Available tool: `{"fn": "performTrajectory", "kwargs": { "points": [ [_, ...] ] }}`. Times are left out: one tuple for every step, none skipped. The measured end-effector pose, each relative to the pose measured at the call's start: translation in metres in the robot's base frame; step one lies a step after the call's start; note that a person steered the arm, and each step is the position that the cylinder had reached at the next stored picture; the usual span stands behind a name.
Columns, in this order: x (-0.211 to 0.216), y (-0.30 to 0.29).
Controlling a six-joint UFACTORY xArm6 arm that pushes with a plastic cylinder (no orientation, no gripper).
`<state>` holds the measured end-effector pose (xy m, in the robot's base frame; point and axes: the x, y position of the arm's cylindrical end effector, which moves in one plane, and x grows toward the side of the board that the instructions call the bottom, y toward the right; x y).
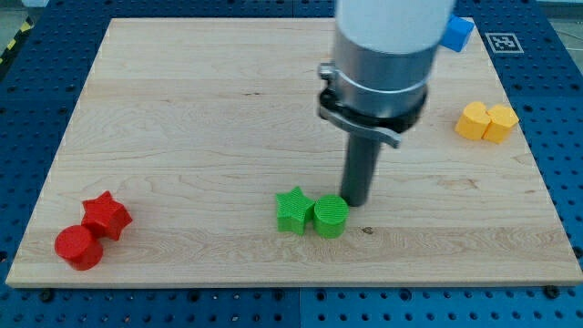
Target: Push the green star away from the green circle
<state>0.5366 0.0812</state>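
Wooden board (200, 109), green star (292, 210) touching green circle (331, 217), red star (107, 215), red circle (78, 247), yellow blocks (486, 121)

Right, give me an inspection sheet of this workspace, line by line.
Surface: wooden board, lying on a blue perforated table.
Job's things: green star and green circle touching, near the view's bottom.
Clutter: red star touching red circle, bottom left; two yellow blocks touching, right edge; blue block, top right.
Grippers: none; my tip sits just above-right of the green circle.
Cables: nothing seen.
Surroundings: a black-and-white marker, top right.
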Motion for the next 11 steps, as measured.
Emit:
{"fn": "performTrajectory", "kwargs": {
  "points": [
    [0.021,0.019],
    [0.021,-0.003],
    [0.020,-0.024],
    [0.013,-0.051],
    [0.004,-0.078],
    [0.004,-0.079],
    [-0.002,-0.092],
    [-0.011,-0.132],
    [-0.014,-0.179],
    [-0.023,-0.157],
    [-0.022,-0.123]
  ]
}}
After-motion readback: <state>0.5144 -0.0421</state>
